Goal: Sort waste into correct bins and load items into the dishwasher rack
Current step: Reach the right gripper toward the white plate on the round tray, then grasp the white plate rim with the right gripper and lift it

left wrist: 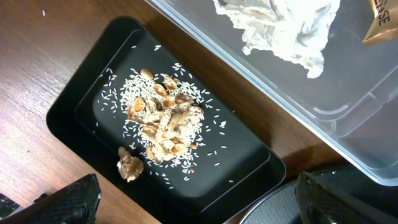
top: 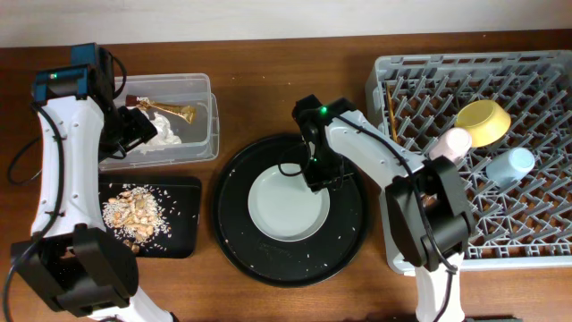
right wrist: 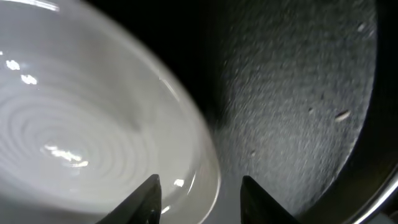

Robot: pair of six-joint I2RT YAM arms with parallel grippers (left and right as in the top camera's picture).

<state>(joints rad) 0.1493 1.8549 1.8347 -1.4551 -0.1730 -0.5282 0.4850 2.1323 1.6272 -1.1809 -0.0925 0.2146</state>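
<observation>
The right gripper stands jaws apart, straddling the rim of the pale grey plate, not yet clamped. The plate lies flat in the round black tray. Risk: a shallow bite on the smooth, sloped rim lets the plate slip and drop during transfer to the dishwasher rack. The left gripper hangs wide apart, empty.

The gold wrapper lying in the clear tub shows the cut-off letters "SSE"
</observation>
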